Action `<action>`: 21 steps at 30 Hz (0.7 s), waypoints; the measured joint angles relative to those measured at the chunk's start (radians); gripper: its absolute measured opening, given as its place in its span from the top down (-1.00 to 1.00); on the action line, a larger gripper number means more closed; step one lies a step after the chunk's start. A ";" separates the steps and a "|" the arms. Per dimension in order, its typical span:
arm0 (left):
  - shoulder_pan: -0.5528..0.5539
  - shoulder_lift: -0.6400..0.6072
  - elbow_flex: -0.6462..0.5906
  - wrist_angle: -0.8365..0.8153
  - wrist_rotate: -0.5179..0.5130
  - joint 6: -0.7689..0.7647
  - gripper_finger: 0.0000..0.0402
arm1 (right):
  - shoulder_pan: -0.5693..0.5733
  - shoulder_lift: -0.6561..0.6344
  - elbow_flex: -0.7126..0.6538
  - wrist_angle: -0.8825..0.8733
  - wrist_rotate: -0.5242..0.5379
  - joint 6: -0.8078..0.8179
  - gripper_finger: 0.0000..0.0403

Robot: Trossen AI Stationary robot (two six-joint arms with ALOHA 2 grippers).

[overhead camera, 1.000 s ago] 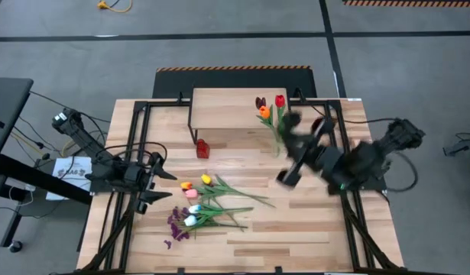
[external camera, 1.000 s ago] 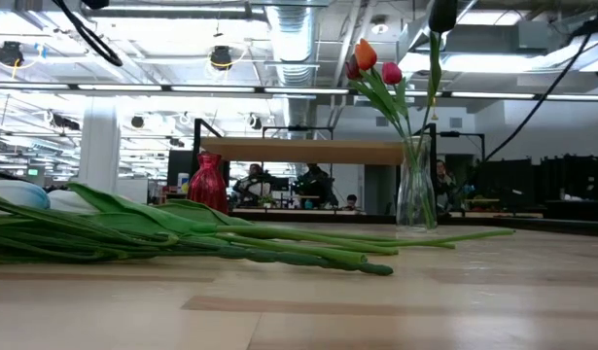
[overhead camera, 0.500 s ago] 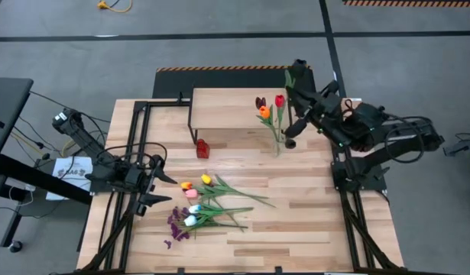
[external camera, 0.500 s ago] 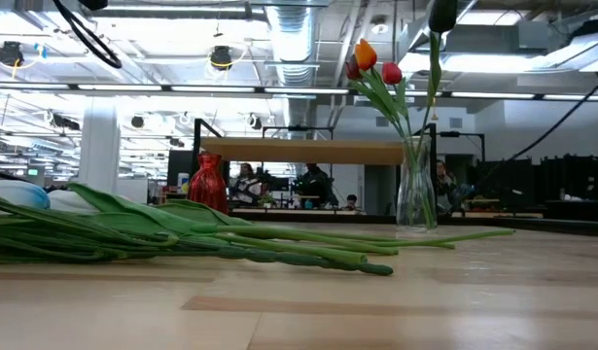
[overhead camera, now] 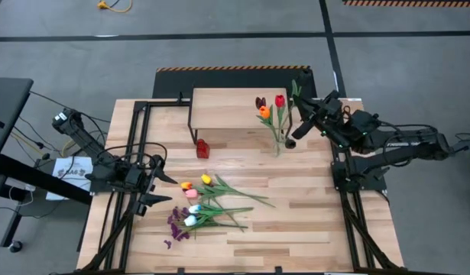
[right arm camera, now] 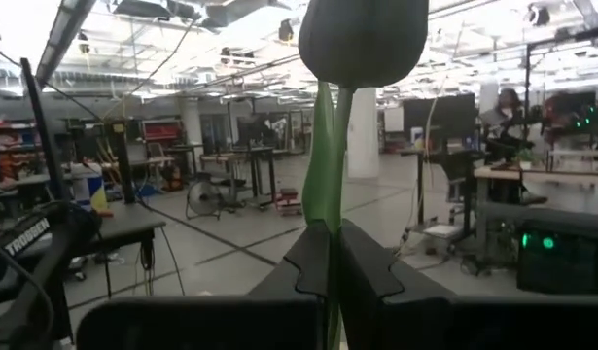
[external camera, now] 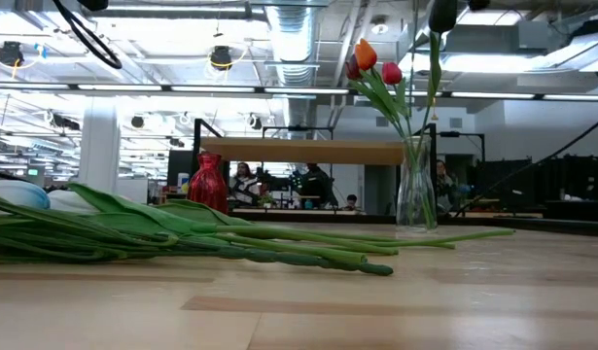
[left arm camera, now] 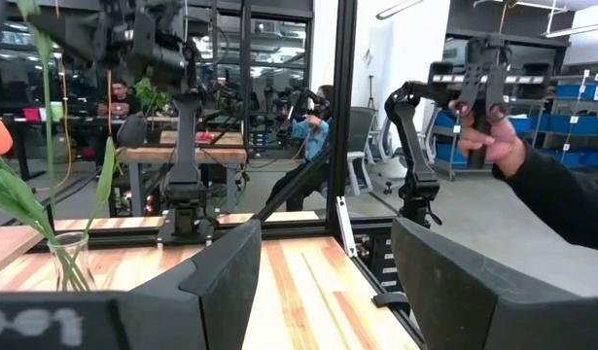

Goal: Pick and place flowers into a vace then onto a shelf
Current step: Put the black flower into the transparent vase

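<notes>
High view: loose flowers (overhead camera: 208, 200) lying on near bench (overhead camera: 296, 221); left gripper (overhead camera: 154, 183) released, beside them; glass vase (overhead camera: 278, 143) with four tulips before shelf (overhead camera: 227, 103); right gripper (overhead camera: 302, 107) clenched on dark tulip (right arm camera: 362, 39) above vase.

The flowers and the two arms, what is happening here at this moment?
The right gripper holds one dark tulip by its stem, jaws shut on it, beside the glass vase, which has four tulips in it. More flowers lie on the table. The left gripper waits, open, near them.
</notes>
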 joint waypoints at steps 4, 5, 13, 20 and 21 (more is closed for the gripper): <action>0.000 0.000 0.000 0.000 0.000 0.000 -0.10 | -0.031 -0.010 -0.064 0.005 -0.021 0.054 1.00; 0.000 0.000 0.000 0.000 0.000 0.000 -0.10 | -0.039 -0.010 -0.078 0.013 -0.035 0.064 1.00; 0.000 0.000 0.000 -0.002 0.000 -0.001 -0.10 | -0.069 -0.008 -0.133 0.021 -0.051 0.118 1.00; 0.000 0.000 0.000 -0.005 -0.001 -0.001 -0.10 | -0.066 -0.008 -0.149 0.013 -0.075 0.133 0.94; 0.000 0.000 0.000 -0.005 -0.001 -0.001 -0.10 | -0.066 -0.008 -0.149 0.012 -0.087 0.137 0.90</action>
